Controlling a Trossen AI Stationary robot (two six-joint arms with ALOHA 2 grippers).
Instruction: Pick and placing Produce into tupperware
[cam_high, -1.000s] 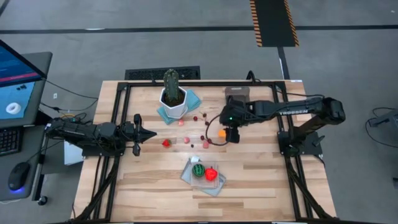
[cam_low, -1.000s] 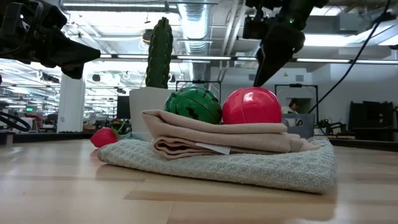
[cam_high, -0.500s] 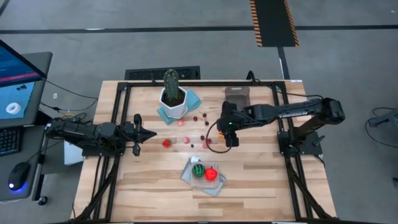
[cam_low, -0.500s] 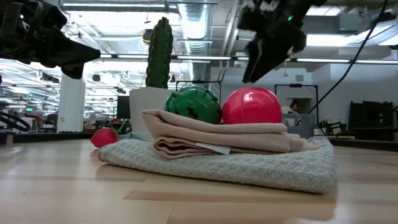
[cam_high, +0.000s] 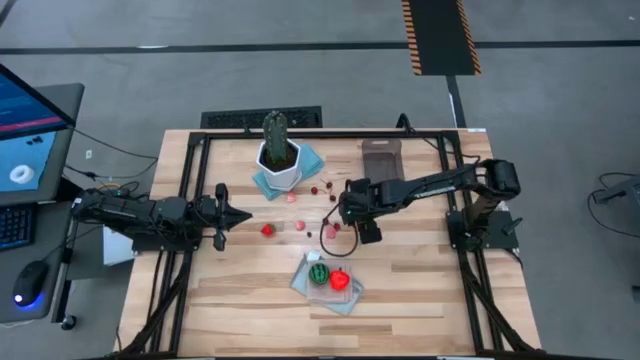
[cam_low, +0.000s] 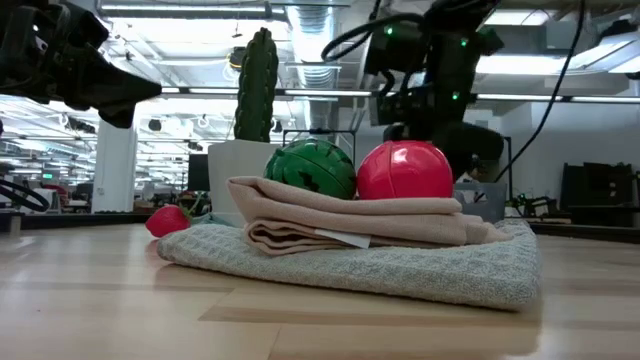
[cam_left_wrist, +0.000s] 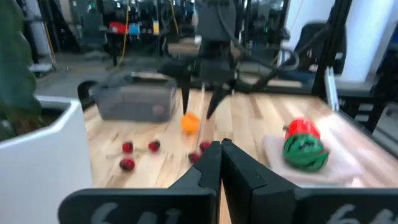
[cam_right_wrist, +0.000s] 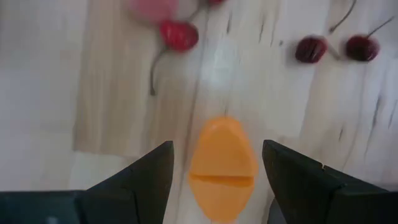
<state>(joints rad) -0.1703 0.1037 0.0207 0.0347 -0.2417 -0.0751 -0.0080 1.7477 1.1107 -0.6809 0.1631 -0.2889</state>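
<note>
**Right arm lowers its hand over the orange piece**

Since the earlier frames the right arm has pulled its elbow in and lowered its hand (cam_high: 345, 207) toward the middle of the counter; the left arm has stayed put.

The right hand now hangs over the orange piece (cam_right_wrist: 222, 168), its two fingers (cam_right_wrist: 143, 180) spread apart with the piece lying between them on the wood, not gripped. The left wrist view shows the same thing from across the counter: the dark fingers pointing down, the orange piece (cam_left_wrist: 190, 122) just below their tips.

The left hand (cam_high: 240, 215) rests at the counter's left side, its fingers pressed together, empty.

The folded cloth (cam_high: 312, 288) lies near the front edge of the counter, with the green-striped ball (cam_high: 318, 273) and the red ball (cam_high: 340, 280) side by side on top of it. The cactus in its white pot (cam_high: 279, 165) stands at the back on a teal cloth. The tupperware (cam_high: 380, 157) sits at the back, to the right of the pot, well apart from the orange piece; whether anything is inside it cannot be told.

A red strawberry (cam_high: 267, 230) lies just in front of the left hand. Small dark cherries (cam_right_wrist: 311, 48) are scattered near the orange piece.
</note>
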